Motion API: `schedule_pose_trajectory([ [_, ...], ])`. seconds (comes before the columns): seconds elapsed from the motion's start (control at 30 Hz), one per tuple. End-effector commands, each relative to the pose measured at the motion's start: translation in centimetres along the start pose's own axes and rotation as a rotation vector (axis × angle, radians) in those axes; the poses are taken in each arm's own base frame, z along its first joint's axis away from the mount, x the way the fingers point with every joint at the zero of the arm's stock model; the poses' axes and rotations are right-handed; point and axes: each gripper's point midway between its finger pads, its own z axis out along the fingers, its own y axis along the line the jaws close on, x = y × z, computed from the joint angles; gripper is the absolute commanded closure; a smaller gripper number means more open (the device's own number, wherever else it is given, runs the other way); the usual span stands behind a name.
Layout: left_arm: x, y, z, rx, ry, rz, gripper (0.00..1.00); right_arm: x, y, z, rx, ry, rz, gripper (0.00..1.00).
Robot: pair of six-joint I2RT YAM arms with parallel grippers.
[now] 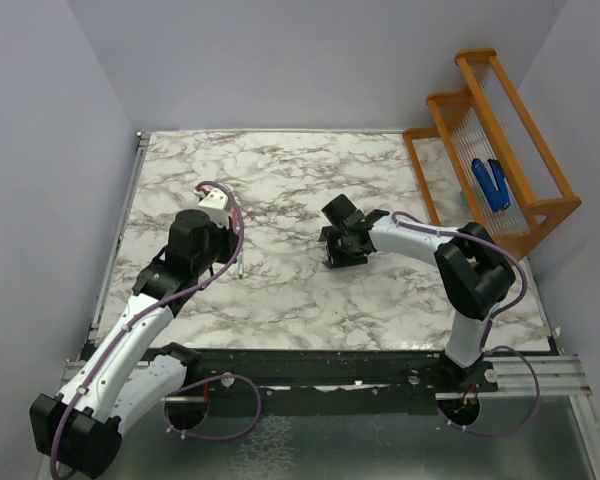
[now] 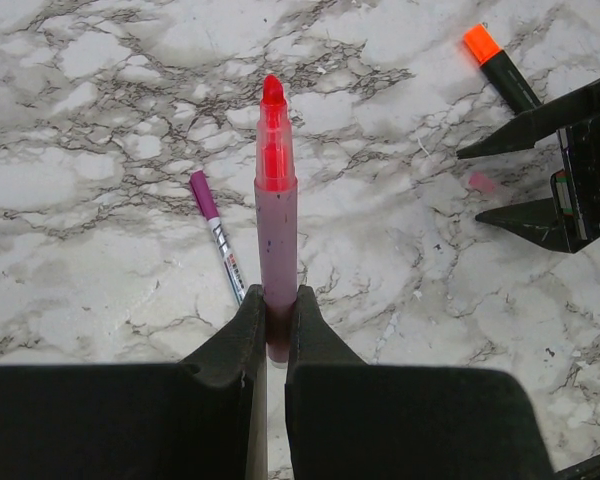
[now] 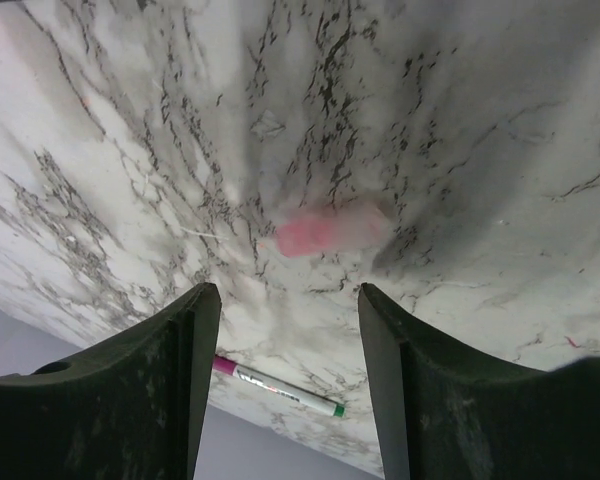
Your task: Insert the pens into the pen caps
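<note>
My left gripper (image 2: 275, 300) is shut on the lower end of the slim pink pen (image 2: 277, 230), whose red tip points forward above the table. The whitish-grey pen with a pink end (image 2: 218, 235) lies just left of it and also shows in the right wrist view (image 3: 277, 388) and the top view (image 1: 240, 264). The black marker with an orange tip (image 2: 500, 68) lies far right. A small pink cap (image 2: 483, 181) lies on the marble. My right gripper (image 3: 288, 330) is open just above that cap (image 3: 325, 232), which is blurred; this gripper also shows in the top view (image 1: 335, 258).
An orange wooden rack (image 1: 500, 150) stands at the back right corner with blue chunky objects (image 1: 490, 183) in it. Grey walls close the table's left, back and right sides. My two grippers are close together near the table's middle.
</note>
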Motion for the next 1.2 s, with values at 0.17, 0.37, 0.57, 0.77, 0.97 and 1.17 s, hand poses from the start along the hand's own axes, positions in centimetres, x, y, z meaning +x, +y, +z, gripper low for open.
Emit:
schedule_pose_trajectory([
  [0.17, -0.4, 0.2, 0.3, -0.019, -0.001, 0.001, 1.0, -0.5, -1.9, 1.6, 0.04, -0.002, 0.04, 0.39],
  [0.37, -0.2, 0.3, 0.4, -0.023, 0.007, 0.001, 1.0, -2.0, -1.2, 1.3, -0.023, -0.009, 0.057, 0.37],
  [0.57, -0.1, 0.3, 0.6, -0.024, 0.012, 0.002, 1.0, -6.2, 4.5, -2.4, -0.226, -0.115, 0.025, 0.23],
  [0.77, -0.1, 0.3, 0.7, -0.023, 0.014, 0.001, 1.0, -11.7, 6.6, -6.1, -0.307, -0.206, 0.106, 0.22],
  [0.97, 0.1, 0.3, 0.9, -0.025, 0.023, 0.003, 1.0, -13.3, 5.3, -7.1, -0.229, -0.226, 0.077, 0.33],
  [1.17, 0.2, 0.3, 1.1, -0.021, 0.03, 0.003, 1.0, -10.0, 3.7, -4.4, -0.137, -0.058, 0.033, 0.41],
])
